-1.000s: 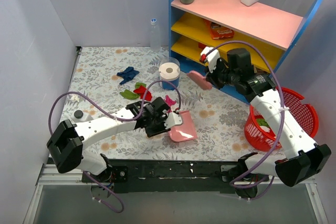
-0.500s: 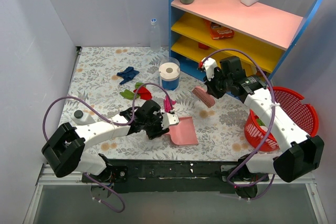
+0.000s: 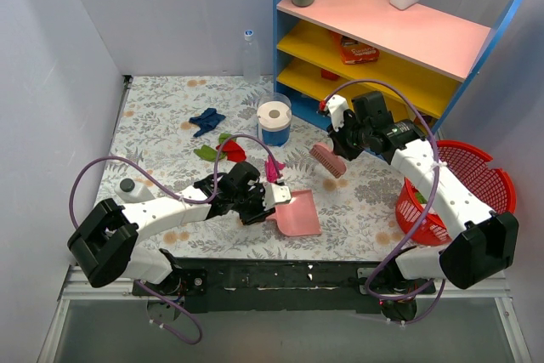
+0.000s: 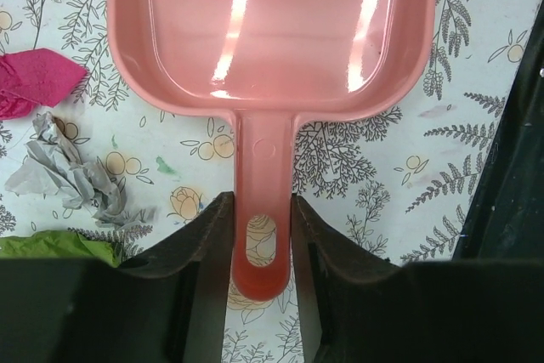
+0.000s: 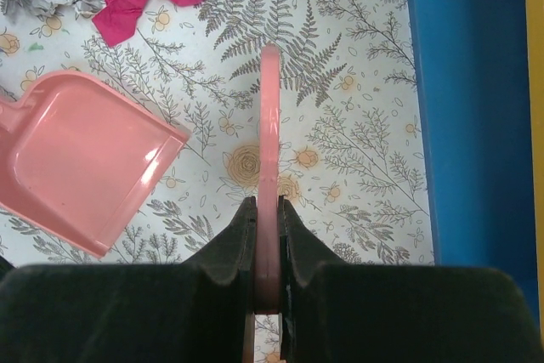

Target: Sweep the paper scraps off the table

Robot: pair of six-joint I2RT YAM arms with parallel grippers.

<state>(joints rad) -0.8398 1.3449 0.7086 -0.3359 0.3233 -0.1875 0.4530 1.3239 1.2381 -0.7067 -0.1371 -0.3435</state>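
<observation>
The paper scraps [image 3: 206, 153] lie in a loose group on the table [image 3: 161, 116], all on the cloth beyond the handle end of the dustpan [image 3: 297, 212] and off to its left in the overhead view. The magenta scrap [image 3: 273, 167] is the nearest, just past the dustpan's handle. The red scrap [image 3: 233, 151] and the green scrap [image 3: 205, 154] sit farther out on the same side, and the dark blue scrap [image 3: 206, 120] lies farthest from the dustpan. The left wrist camera shows a whitish scrap [image 4: 64, 172] near the dustpan's handle but apart from it, with the magenta one by the pan's corner and green paper at the edge of one finger

The left gripper [image 4: 262, 210] is closed on the dustpan's handle, a finger pressed against each side by the hanging hole, so the scraps lie just beside this gripper, on the handle's left in its own view. The pan lies flat on the cloth

The right gripper [image 5: 268, 210] is clamped tight on the handle of a pink brush [image 3: 326, 160], which hangs beyond the dustpan and to its right, well apart from most scraps; whether its bristles touch the cloth I cannot tell

A blue cup [image 3: 274, 129] stands beyond the dustpan, and a red basket [image 3: 489, 167] lies far to its right
</observation>
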